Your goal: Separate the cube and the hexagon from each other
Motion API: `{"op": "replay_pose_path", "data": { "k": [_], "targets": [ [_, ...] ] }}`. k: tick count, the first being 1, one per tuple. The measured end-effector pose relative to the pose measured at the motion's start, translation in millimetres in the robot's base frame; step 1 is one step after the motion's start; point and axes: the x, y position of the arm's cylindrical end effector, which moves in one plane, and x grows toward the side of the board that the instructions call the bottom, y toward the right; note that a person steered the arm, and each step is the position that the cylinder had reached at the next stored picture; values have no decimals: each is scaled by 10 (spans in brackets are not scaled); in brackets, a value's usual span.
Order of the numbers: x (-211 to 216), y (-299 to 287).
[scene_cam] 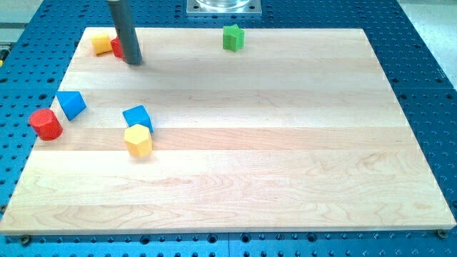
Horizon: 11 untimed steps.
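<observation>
A blue cube (137,117) and a yellow hexagon (138,140) sit touching on the left half of the wooden board (285,157), the hexagon just below the cube. My tip (134,61) rests near the board's top left corner, well above the pair. It stands right beside a red block (117,48) that the rod partly hides.
A yellow block (101,43) lies left of the red one at the top left. A green star-shaped block (233,38) is at the top centre. A blue triangular block (71,104) and a red cylinder (46,124) sit near the left edge.
</observation>
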Motion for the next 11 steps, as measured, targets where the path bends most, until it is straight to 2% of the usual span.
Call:
{"op": "replay_pose_path", "data": {
  "k": [1, 2, 3, 5, 6, 7, 8, 9, 10, 11],
  "targets": [
    [301, 557],
    [1114, 1720],
    [2041, 1640],
    [2385, 131],
    [2958, 118],
    [2636, -88],
    [1699, -88],
    [1350, 14],
    [1510, 59],
    [1218, -461]
  ]
}}
